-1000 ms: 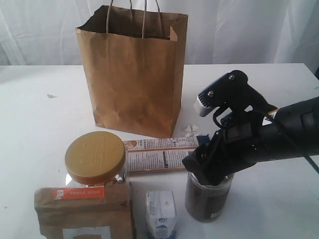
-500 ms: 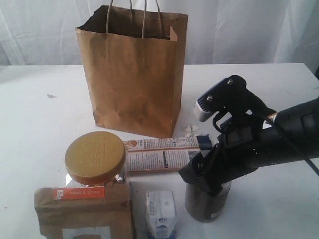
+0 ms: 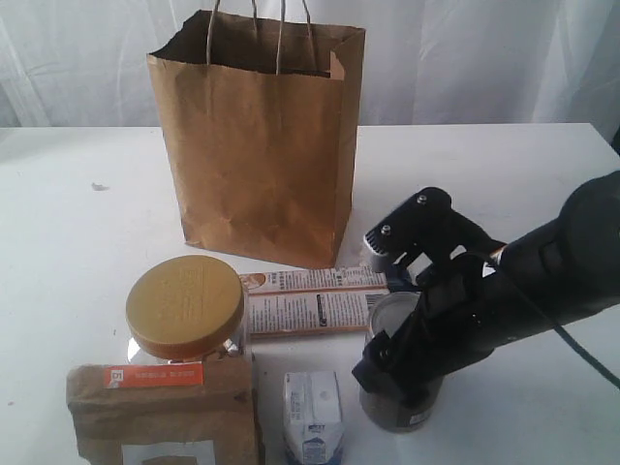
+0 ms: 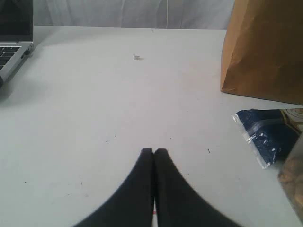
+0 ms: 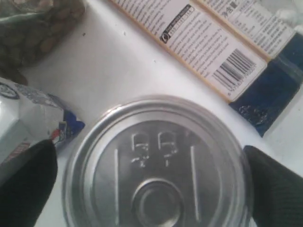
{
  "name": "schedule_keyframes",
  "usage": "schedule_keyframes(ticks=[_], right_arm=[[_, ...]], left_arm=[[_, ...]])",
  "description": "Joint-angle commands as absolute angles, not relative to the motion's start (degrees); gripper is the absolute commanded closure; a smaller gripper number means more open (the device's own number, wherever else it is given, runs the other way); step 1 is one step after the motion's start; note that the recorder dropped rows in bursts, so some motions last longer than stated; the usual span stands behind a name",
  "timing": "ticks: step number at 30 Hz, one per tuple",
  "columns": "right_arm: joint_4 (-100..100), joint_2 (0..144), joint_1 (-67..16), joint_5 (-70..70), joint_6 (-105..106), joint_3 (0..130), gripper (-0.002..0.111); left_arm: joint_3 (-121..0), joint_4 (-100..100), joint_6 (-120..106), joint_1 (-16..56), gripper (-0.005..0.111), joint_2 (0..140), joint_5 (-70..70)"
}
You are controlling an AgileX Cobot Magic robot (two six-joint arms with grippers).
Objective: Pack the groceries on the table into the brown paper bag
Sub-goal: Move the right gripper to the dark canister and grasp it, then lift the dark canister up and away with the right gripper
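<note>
Directly beneath the right tool [image 3: 405, 356] stands the dark pull-tab can [image 5: 156, 161], upright on the worktop [image 3: 77, 194] with its axis vertical and its silver lid facing the wrist camera. The tool is spread wide and straddles the can. Its two black fingers [image 5: 26, 189] sit on opposite sides of the lid, just beside the rim. A thin strip of worktop seems to show on one side, so I judge the can is not yet gripped, though contact on the other side cannot be ruled out.

The right arm reaches in from the right edge of the exterior view, wrist bent so the tool points steeply down over the can. This arm is plainly the nearer one.

The left tool [image 4: 154, 184] is pinched together, holds nothing, and hangs over bare worktop well apart from the can.

From the can, the brown paper bag [image 3: 257, 155] stands behind and to the left in the exterior view, upright and open at the top. The long navy-orange packet [image 3: 310, 300] lies flat between them. The small white carton [image 3: 312, 415] stands just beside the can on the left.

The coming move likely calls for closing squarely on the can, then a lift high enough to clear the bag's rim.
</note>
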State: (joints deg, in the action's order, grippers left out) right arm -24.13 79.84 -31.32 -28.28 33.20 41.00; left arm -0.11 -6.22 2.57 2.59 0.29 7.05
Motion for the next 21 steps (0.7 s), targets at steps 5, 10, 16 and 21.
schedule_keyframes(ticks=[5,10,16,21], right_arm=[[-23.5,79.8,-31.4,-29.2,25.6,41.8,0.077],[-19.8,73.1,-31.4,-34.6,24.4,52.7,0.089],[-19.8,70.2,-31.4,-41.3,14.8,58.9,0.089],[-21.0,68.3,-31.4,-55.6,13.0,58.9,0.089]], left_arm=[[0.0,-6.5,2.6,2.7,0.107,0.0,7.1],[0.0,-6.5,2.6,2.7,0.107,0.0,7.1],[0.0,-6.5,2.6,2.7,0.107,0.0,7.1],[0.0,-6.5,2.6,2.7,0.107,0.0,7.1]])
